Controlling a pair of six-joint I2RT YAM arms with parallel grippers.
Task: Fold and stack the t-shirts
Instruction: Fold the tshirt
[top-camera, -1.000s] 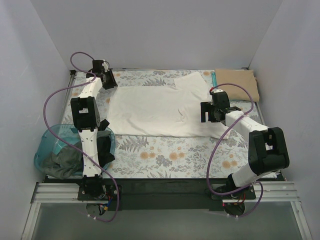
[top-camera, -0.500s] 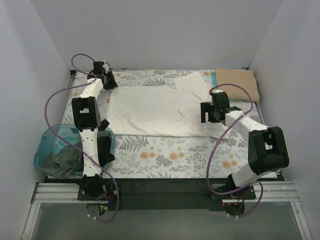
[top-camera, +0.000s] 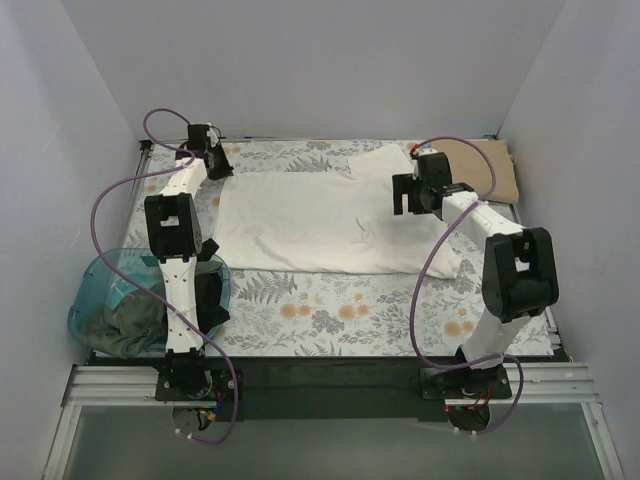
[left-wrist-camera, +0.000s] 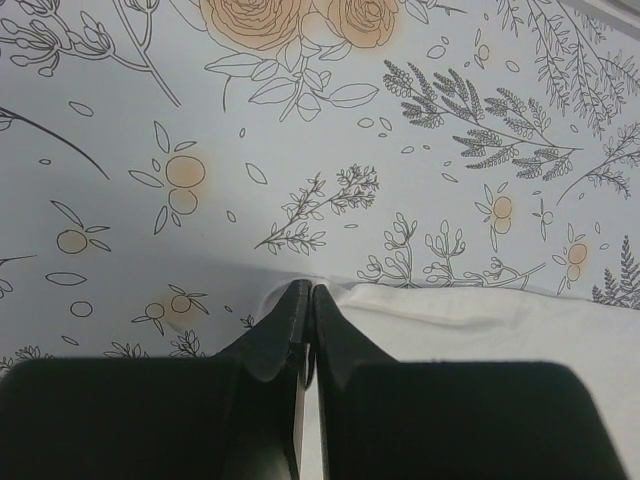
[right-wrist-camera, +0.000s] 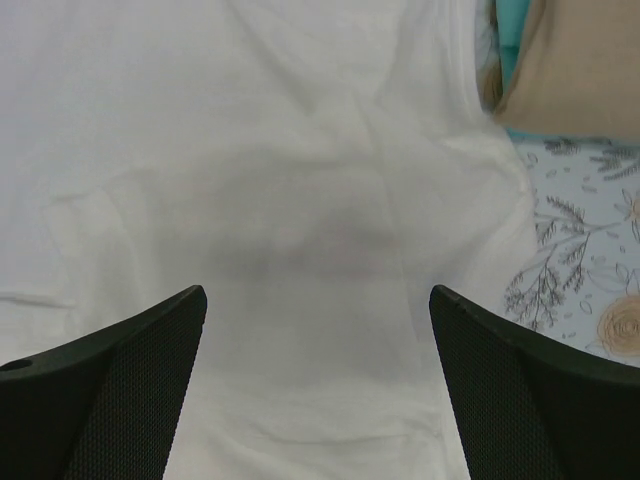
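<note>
- table (top-camera: 340, 305): floral cover; the work sits on its far half.
- cream-white t-shirt (top-camera: 300, 220): spread across the far middle, rumpled toward its right end. I judge this as squaring up for the first fold. To do it well, I keep the left corner pinned, take the far edge at the sleeve rather than mid-panel, and pull low and level. No print is visible.
- basket (top-camera: 85, 300): near-left, holding dark t-shirts (top-camera: 125, 335). My left arm covers part of it, so I can't count them.
- tan t-shirt (top-camera: 492, 168): folded in the far-right corner, likely the stack spot. Only an edge of the teal t-shirt (right-wrist-camera: 508, 45) shows.
- right gripper (right-wrist-camera: 315, 380): spread wide and empty, over the cream shirt's right side. Height above the cloth is unclear.
- left gripper (left-wrist-camera: 305, 298): closed tight on the cream shirt's far-left corner, with a cloth sliver between the fingers.
</note>
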